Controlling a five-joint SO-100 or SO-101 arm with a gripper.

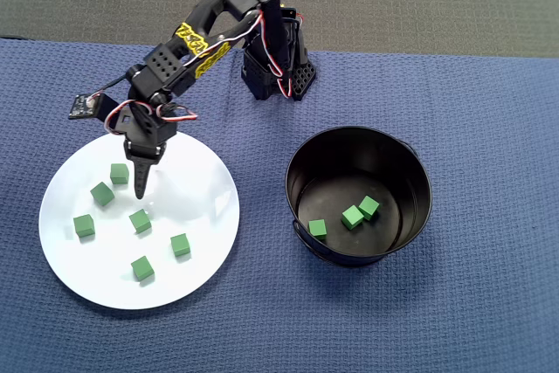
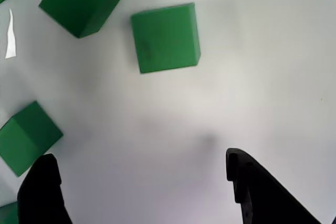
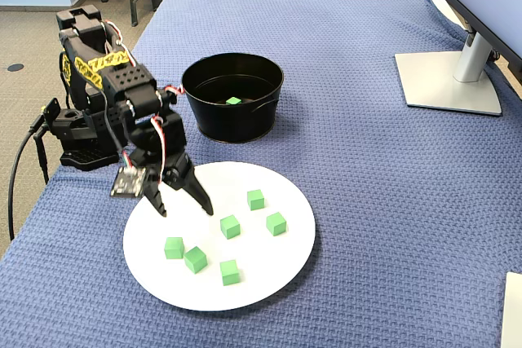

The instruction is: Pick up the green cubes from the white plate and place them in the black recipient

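Note:
Several green cubes lie on the white plate (image 1: pixel 201 194); the nearest are one (image 1: pixel 120 173) just left of the fingers and one (image 1: pixel 140 220) beyond them. My gripper (image 1: pixel 141 188) hangs low over the plate's arm-side part, open and empty. In the wrist view the gripper (image 2: pixel 139 156) has bare plate (image 2: pixel 236 77) between its jaws, one cube (image 2: pixel 167 36) ahead and another cube (image 2: pixel 26 137) by the left finger. In the fixed view the gripper (image 3: pixel 184 208) straddles bare plate (image 3: pixel 269 279). The black pot (image 1: pixel 358 130) to the right holds three cubes (image 1: pixel 352 216).
A blue cloth (image 1: pixel 489 303) covers the table. The arm's base (image 1: pixel 278 72) stands behind the plate and the pot (image 3: pixel 232 120). A monitor stand (image 3: pixel 449 79) is at the far right in the fixed view. The table's edge runs just beside the base (image 3: pixel 81 148).

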